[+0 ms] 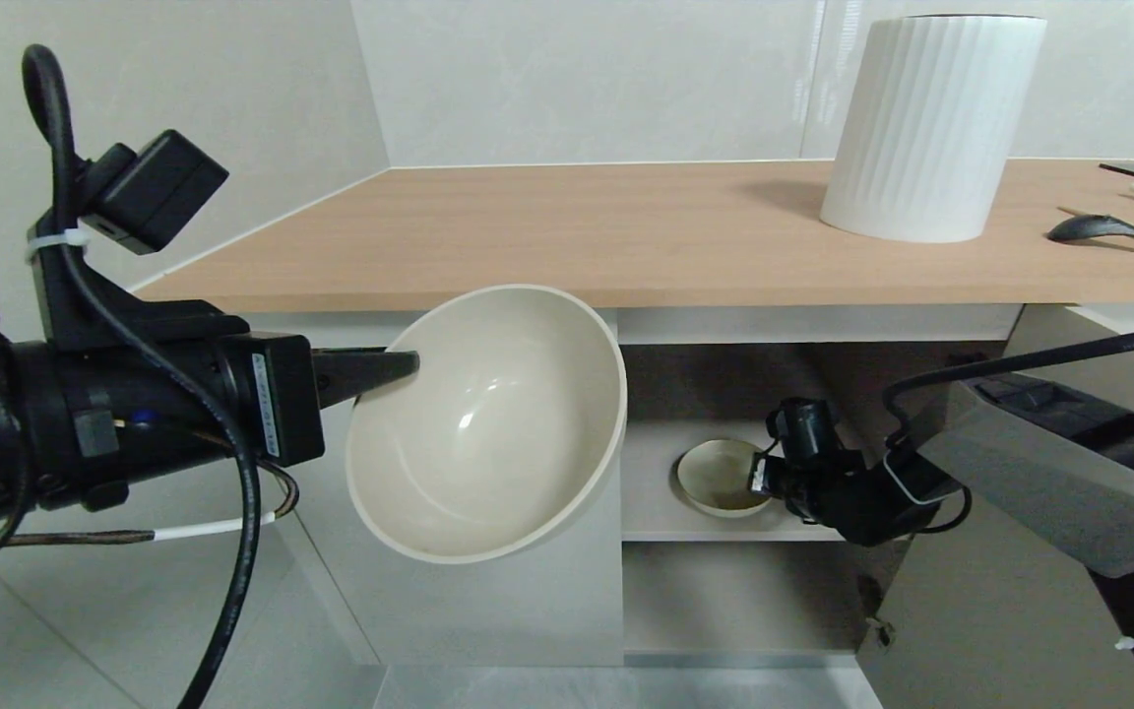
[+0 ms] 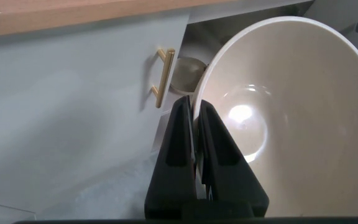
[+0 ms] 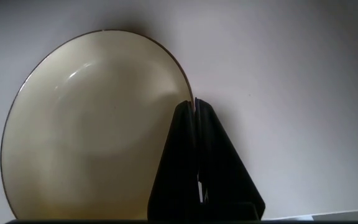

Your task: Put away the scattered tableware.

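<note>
The left gripper is clamped on the rim of a large cream bowl. It holds the bowl tipped on its side, with the hollow facing the robot, in front of a closed cabinet door under the wooden counter. The open shelf lies to the bowl's right and farther in. There the right gripper pinches the rim of a small dish, low at the shelf; whether the dish rests on it is unclear. The right arm is nearer the shelf

Bright, even; glare in lg bowl
</note>
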{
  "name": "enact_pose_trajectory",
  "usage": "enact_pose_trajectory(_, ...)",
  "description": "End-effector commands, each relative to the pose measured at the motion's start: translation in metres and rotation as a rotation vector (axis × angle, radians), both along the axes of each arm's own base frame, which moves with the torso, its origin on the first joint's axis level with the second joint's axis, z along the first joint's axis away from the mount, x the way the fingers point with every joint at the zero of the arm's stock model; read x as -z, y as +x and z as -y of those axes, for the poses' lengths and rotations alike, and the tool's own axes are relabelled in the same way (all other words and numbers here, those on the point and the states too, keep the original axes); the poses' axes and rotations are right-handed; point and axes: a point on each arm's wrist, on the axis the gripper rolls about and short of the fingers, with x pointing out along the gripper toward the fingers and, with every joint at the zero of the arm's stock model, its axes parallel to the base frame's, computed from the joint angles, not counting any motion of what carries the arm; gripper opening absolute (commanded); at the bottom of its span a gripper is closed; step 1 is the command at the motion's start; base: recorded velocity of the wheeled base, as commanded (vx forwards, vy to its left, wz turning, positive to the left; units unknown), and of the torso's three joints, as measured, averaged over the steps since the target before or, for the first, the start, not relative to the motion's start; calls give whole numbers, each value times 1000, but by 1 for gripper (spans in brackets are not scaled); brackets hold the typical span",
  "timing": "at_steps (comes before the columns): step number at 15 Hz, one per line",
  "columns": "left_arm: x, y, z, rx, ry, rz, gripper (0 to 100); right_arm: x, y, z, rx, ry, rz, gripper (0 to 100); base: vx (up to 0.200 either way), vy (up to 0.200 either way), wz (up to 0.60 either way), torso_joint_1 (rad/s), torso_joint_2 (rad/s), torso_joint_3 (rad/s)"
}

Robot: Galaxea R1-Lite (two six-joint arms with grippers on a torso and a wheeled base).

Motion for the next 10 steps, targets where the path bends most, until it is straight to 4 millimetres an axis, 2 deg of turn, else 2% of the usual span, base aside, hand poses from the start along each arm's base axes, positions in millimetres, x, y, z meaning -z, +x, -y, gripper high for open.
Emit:
enact_pose_trajectory(1, 0, 0, 0, 0, -1, 1, 0, 1, 0, 1, 3, -2, -3, 0, 0, 0, 0, 0, 0, 0)
enact_pose_trajectory(4, -1, -1, -1, 0, -3, 4, 0, 1, 1, 5, 14, -3, -2, 0, 0, 0, 0, 0, 0, 0)
enact_pose_trajectory(5, -1, -1, -1, 0, -3, 4, 0, 1, 1, 5, 20, -7, -2, 100, 0, 0, 0, 0, 0, 0)
enact_pose_trajectory(8, -1, -1, -1, 0, -3, 5, 0, 0, 1, 5, 23, -7, 1, 100, 0, 0, 0, 0, 0, 0)
enact_pose_trajectory(10, -1, -1, 0, 0, -2, 2, 0, -8, -1, 5, 25, 0, 15, 100, 0, 0, 0, 0, 0, 0)
